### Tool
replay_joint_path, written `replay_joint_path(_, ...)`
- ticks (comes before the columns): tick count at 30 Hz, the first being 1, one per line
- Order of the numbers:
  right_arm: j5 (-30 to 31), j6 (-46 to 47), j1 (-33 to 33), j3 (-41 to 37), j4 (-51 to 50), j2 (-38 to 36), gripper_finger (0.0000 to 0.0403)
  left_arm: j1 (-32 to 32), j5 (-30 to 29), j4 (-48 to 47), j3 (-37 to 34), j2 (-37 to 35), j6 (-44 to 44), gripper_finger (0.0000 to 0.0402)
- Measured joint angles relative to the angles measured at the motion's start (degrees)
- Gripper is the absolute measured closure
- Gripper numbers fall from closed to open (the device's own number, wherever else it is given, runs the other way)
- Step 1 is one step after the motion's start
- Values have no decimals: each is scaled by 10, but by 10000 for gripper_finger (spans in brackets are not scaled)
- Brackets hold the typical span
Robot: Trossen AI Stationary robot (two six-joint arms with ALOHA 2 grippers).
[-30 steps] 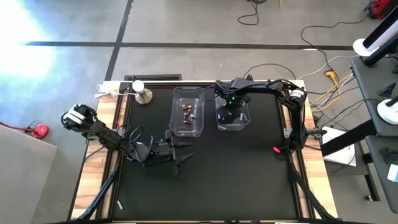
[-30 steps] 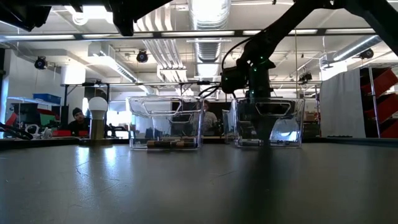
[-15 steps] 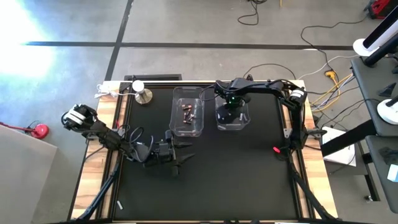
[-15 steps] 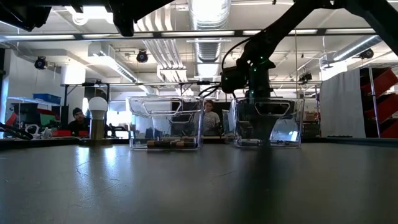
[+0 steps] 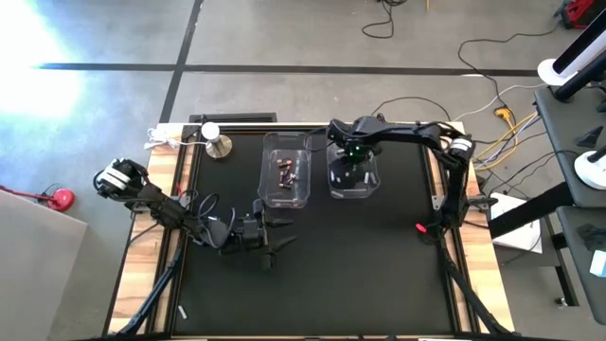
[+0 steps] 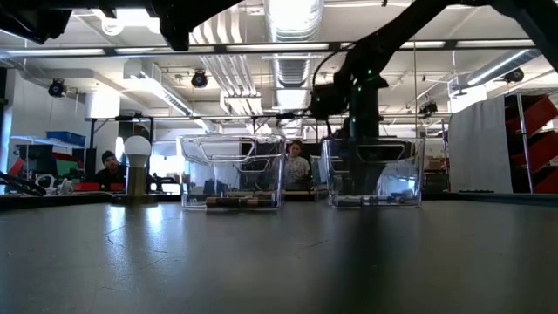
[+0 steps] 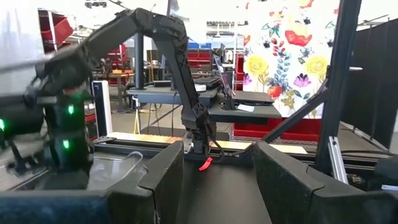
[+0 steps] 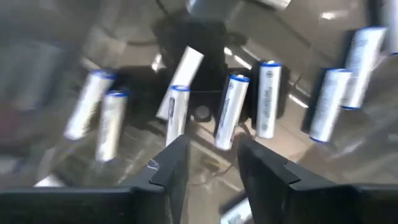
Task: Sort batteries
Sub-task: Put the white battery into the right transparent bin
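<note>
Since the earlier frames the right arm is rising a little out of the right clear bin point(image 5: 352, 182), its wrist now sitting higher above the rim in the low view, while the left arm is keeping to the near-left of the table point(image 5: 379, 275); the left clear bin point(image 5: 286, 172), just beside the other, is holding a small cluster of dark reddish batteries point(image 5: 287, 170) on its floor; the right bin is holding the white batteries point(image 8: 231, 112), lying loose and scattered at differing angles.

The left gripper point(image 7: 217, 177) is waiting with its fingers spread wide, nothing between them; the right gripper point(image 8: 208, 163) is hanging directly over the white cells with a narrow gap between its fingers and, as far as its wrist view shows, nothing pinched.

These cells are probably handling as light, rigid, smooth cylinders, apt to roll or squirt out of a loose pinch; the safest hold is likely across the middle of the barrel, fingers square to its length, choosing one lying apart from its neighbours.
</note>
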Motion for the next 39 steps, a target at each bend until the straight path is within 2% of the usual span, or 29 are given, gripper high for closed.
replay_joint_path(8,28,-3,37,1,-3,-94,222,0,1,-26,0,0,-9,226)
replay_joint_path(13,55,-1,98,1,-2,-169,202,0,1,-42,0,0,-16,199)
replay_joint_path(19,167,5,248,-3,6,-239,202,0,2,-82,0,0,-23,156)
replay_joint_path(25,238,50,440,-6,63,-229,209,-5,2,-133,0,-3,-35,157)
replay_joint_path(27,287,74,505,-6,97,-212,209,-14,11,-152,1,-9,-46,163)
replay_joint_path(29,352,97,566,-5,136,-196,209,-29,30,-209,17,-19,-61,172)
replay_joint_path(32,433,102,643,0,215,-183,208,-61,32,-344,68,-33,-113,186)
replay_joint_path(35,463,74,693,1,278,-170,207,-105,32,-505,134,-29,-198,200)
replay_joint_path(39,482,60,724,0,310,-145,213,-170,29,-673,215,-4,-284,214)
